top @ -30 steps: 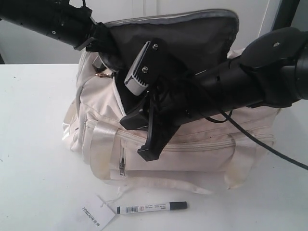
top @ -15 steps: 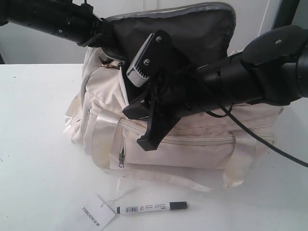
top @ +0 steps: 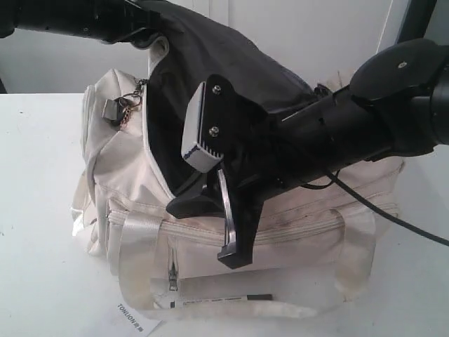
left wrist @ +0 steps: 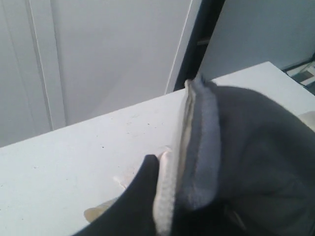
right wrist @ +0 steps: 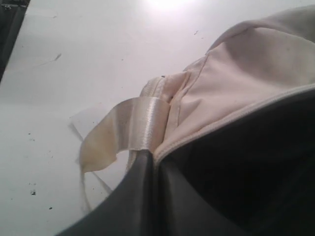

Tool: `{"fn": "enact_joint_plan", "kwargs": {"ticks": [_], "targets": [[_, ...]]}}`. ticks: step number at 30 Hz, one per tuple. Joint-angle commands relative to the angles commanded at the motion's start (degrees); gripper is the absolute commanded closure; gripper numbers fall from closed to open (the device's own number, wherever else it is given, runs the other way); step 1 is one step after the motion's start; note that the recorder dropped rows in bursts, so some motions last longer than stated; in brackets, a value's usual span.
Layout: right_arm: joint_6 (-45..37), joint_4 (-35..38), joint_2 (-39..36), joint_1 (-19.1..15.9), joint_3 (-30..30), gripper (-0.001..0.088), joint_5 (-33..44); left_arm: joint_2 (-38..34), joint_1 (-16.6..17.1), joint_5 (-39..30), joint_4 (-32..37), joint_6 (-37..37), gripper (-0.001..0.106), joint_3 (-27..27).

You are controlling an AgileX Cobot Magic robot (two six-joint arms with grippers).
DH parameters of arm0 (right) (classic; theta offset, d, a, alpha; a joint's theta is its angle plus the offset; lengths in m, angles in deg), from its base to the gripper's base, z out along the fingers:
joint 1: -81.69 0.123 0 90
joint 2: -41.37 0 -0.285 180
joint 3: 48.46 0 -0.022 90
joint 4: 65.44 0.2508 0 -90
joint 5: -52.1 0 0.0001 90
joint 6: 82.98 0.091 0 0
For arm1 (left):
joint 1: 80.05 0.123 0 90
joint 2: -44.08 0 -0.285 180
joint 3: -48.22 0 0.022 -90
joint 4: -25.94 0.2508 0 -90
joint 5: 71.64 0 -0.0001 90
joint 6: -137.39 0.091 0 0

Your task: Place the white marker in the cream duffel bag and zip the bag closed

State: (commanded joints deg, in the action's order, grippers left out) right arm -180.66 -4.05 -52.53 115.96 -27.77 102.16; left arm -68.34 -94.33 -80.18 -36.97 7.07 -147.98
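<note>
Marker point(top: 210, 301): lies flat on the worktop point(top: 42, 210) right against the bag's front foot. It is partly covered by the lowest satin strap point(top: 280, 309); only the printed label and the dark cap show. It is outside the bag.

Paper tag point(top: 135, 317): on the worktop at the bag's front lower corner, just beside the marker's label end, and cut by the picture edge.

Bag point(top: 302, 232): stands on the worktop, cream, with its top open. The flap point(top: 210, 63) is raised high above the opening, dark lining outward. The front pocket zip pull point(top: 172, 270) hangs down. A small metal clasp on a chain point(top: 116, 109) dangles at the bag's end next to the opening.

Left tool point(left wrist: 156, 169): at the top edge of the raised flap. The wrist view shows one dark finger point(left wrist: 140, 196) pressed against the flap's cream and grey edge. The tool is clenched on the flap and holds it up.

Right tool point(top: 188, 202): at the front rim of the bag's opening, above the front pocket. Its fingers are clenched, and in the wrist view the cream rim runs in at their tips, so it is grasping the bag's rim. A black cable point(top: 393, 221) trails from this arm across the bag's side.
</note>
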Motion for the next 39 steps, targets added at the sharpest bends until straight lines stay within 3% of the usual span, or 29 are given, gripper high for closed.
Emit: {"fn": "enact_joint_plan", "kwargs": {"ticks": [10,16,23,29,32,39], "targets": [[3.95,6.49,-1.30,0.00,0.00,0.0868,-17.66,0.00,0.00,-8.15,0.00,0.10,0.105,0.00],[3.22,10.95,-4.18,0.00,0.00,0.0868,-20.83,0.00,-0.11,-10.56,0.00,0.10,0.105,0.00],[3.22,11.22,-5.42,0.00,0.00,0.0868,-29.19,0.00,-0.11,-10.33,0.00,0.22,0.105,0.00],[3.22,14.41,-5.42,0.00,-0.19,0.0867,-29.39,-0.12,-0.11,-5.30,0.00,1.70,0.105,0.00],[3.22,14.42,-5.42,0.00,-0.19,0.0795,-29.17,-0.55,-0.11,-2.36,0.00,1.70,0.105,0.00],[3.97,14.82,-4.75,0.00,-0.19,0.0455,-29.02,-3.79,-0.11,-0.23,-0.27,1.70,0.105,0.00]]}}
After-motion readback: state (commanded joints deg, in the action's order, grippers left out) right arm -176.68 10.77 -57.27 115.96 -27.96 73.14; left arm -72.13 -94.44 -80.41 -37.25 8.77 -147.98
